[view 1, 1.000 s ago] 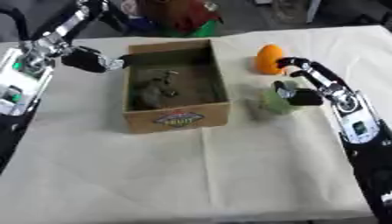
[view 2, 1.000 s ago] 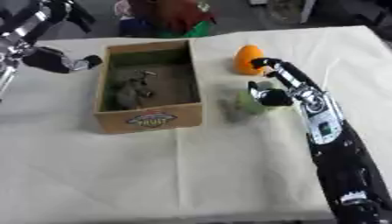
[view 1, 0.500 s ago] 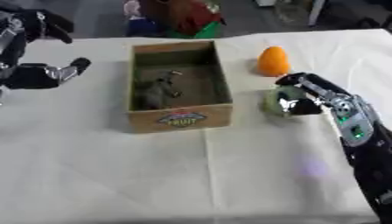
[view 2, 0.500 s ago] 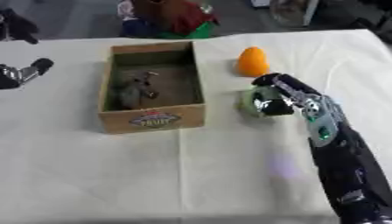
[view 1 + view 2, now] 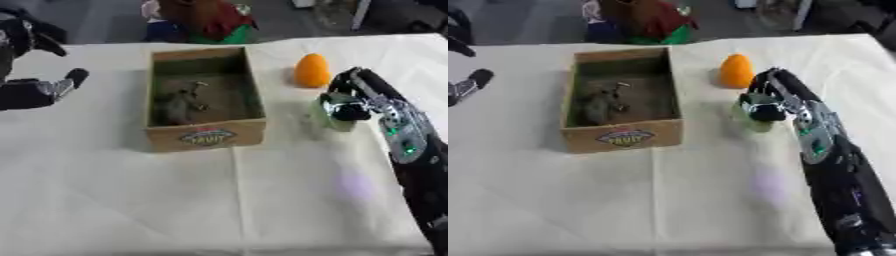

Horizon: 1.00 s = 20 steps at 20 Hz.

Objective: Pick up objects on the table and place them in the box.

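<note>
Currently the right hand [image 5: 354, 102] is at the pale green object [image 5: 325, 114], which stands on the cloth-covered table [image 5: 262, 200] to the right of the cardboard box [image 5: 204, 137]. The fingers curl down over the top and far side of the object, so the hand appears to be closing on it; whether the object has left the cloth cannot be told. The step in hand is judged to be the grasp that precedes a lift.

An orange object [image 5: 312, 70] stands just behind the green one, apart from the hand, and is not yet collected. The box is open at the top and already holds a dark, indistinct item [image 5: 179, 102] on its floor.

The left hand [image 5: 52, 87] shows at the left edge, well apart from the box, with fingers spread and holding nothing.

The next move calls for raising the green object clear of the cloth, carrying it leftward over the near right wall of the box, and releasing it inside. Care is needed not to knock the orange object during the lift, and to clear the box wall before lowering.
</note>
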Motion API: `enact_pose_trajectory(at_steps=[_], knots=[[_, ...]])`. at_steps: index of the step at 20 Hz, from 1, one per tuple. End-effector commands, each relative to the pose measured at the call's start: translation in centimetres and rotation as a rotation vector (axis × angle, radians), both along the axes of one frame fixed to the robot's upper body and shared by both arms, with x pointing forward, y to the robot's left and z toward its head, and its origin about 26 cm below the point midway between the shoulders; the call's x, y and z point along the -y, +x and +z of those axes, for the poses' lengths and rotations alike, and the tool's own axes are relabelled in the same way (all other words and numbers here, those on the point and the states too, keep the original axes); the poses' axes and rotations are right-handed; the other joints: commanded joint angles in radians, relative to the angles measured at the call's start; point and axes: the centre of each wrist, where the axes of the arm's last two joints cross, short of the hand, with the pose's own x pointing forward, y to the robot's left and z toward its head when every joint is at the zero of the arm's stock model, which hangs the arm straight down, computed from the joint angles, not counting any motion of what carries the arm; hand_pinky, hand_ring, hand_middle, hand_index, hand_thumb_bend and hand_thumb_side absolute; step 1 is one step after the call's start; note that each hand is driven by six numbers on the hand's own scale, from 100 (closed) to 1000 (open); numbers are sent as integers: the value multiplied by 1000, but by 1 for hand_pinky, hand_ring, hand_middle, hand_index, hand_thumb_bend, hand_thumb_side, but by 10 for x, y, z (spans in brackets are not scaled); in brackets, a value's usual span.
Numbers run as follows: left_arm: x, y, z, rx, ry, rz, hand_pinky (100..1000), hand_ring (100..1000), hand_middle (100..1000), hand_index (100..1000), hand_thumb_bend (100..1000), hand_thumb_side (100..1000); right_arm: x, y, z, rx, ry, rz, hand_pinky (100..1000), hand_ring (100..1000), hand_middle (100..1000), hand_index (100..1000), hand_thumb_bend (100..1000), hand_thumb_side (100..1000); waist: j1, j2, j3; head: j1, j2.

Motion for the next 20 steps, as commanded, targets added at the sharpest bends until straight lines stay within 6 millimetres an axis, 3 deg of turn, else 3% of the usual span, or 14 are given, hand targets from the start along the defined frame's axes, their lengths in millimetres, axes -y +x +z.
enact_pose_trajectory(at_steps=[1, 8, 14, 16, 18, 20], knots=[[-3, -3, 10, 36, -4, 6, 762, 613, 620, 713, 455, 100, -22, 4, 34, 118, 54, 40, 100, 219, 100, 184, 100, 171, 3, -18, 6, -7, 5], [3, -2, 12, 46, -32, -16, 760, 613, 620, 713, 451, 100, -117, 2, 65, 183, 59, 262, 100, 230, 100, 191, 100, 154, 10, -26, 43, -29, 5], [10, -2, 13, 55, -54, -44, 760, 613, 619, 712, 451, 100, -178, -5, 58, 170, -21, 388, 100, 251, 100, 203, 100, 177, 15, -25, 90, -47, 5], [11, -2, 12, 53, -59, -48, 760, 612, 619, 711, 450, 100, -189, -7, 50, 144, -62, 420, 104, 335, 111, 290, 100, 190, 16, -24, 101, -53, 5], [11, -3, 12, 51, -63, -51, 760, 613, 619, 712, 449, 100, -195, -7, 40, 104, -114, 453, 444, 635, 431, 626, 100, 201, 15, -23, 107, -55, 5], [11, -3, 11, 48, -65, -51, 760, 613, 619, 711, 447, 100, -193, -5, 34, 58, -165, 476, 673, 860, 665, 799, 100, 198, 14, -22, 109, -54, 5]])
